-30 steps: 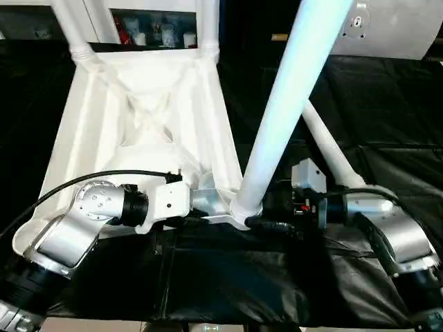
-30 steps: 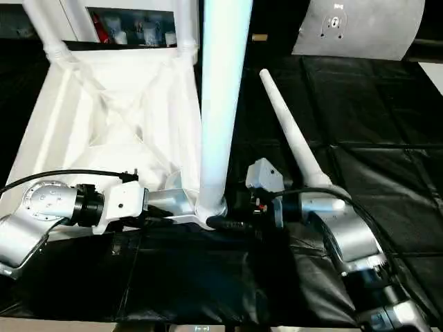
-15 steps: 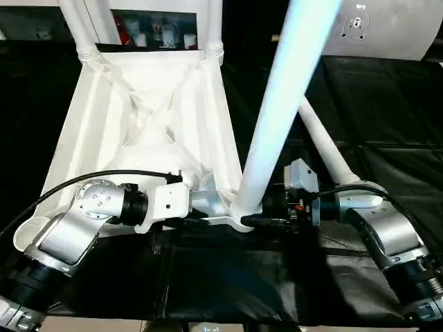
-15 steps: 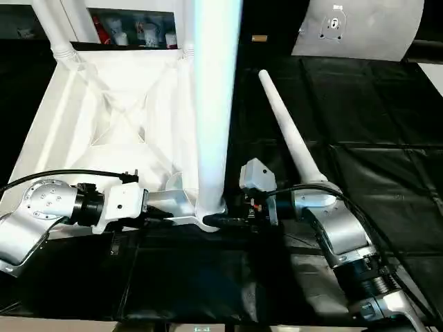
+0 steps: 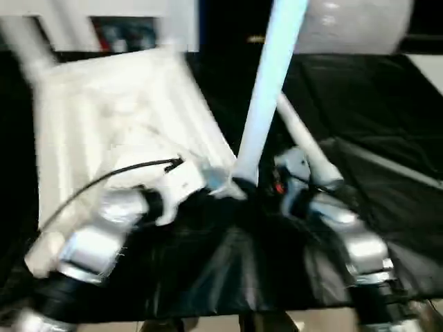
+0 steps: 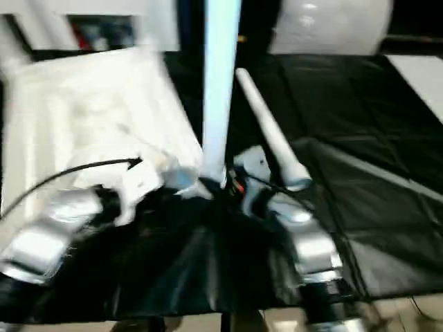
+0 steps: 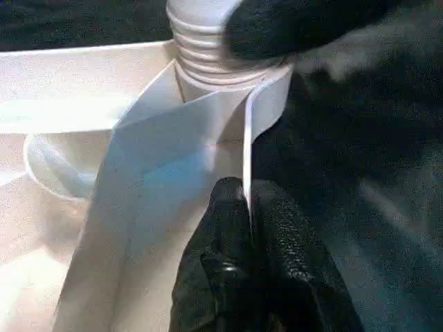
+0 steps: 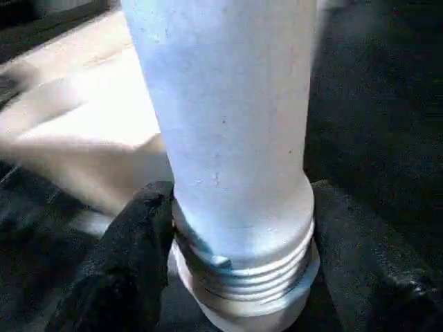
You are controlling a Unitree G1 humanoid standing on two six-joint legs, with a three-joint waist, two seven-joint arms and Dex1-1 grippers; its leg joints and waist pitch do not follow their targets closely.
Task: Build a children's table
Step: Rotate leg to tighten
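The white table top [image 5: 104, 111] lies upside down on the black sheet. Two legs [image 5: 24, 41] stand in its far corners. A third leg [image 5: 266, 90] rises, a little tilted, from the near right corner. My right gripper [image 8: 242, 277] is shut on its threaded base [image 8: 242, 242], one black finger [image 8: 131, 263] on each side. My left gripper [image 7: 249, 207] is shut on the top's thin edge wall [image 7: 246, 131] just beside that corner, and it also appears from above [image 5: 218, 183]. The fourth leg [image 5: 304, 142] lies loose on the sheet behind my right arm.
The black sheet [image 5: 374, 117] covers the work surface, with open room on the right. A pale rounded panel [image 5: 353, 24] stands at the back right and a shelf with small items [image 5: 124, 31] at the back. The near edge [image 5: 208, 321] runs along the bottom.
The whole picture has swung and blurred, so the camera moved. The held leg stands somewhat more upright than a second ago. Both grips are unchanged.
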